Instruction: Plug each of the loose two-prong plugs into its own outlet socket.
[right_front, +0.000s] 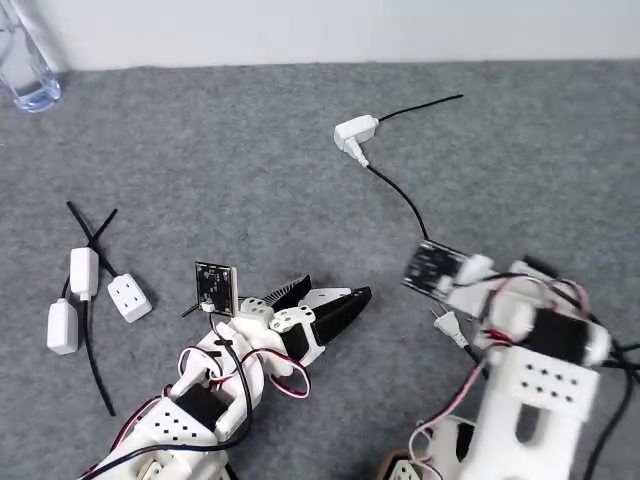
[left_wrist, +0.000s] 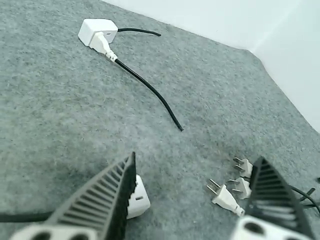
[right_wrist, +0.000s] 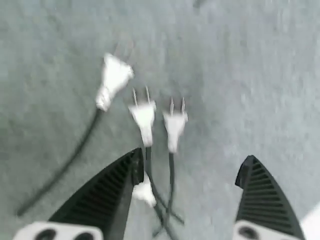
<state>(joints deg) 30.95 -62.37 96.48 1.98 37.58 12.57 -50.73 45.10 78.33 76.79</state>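
Glass (right_front: 26, 78) on carpet (right_front: 220, 150), far from plug (right_front: 452, 327)

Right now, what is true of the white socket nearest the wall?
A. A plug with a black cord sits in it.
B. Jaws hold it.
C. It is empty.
A: a white plug on a black cord sits in the socket.
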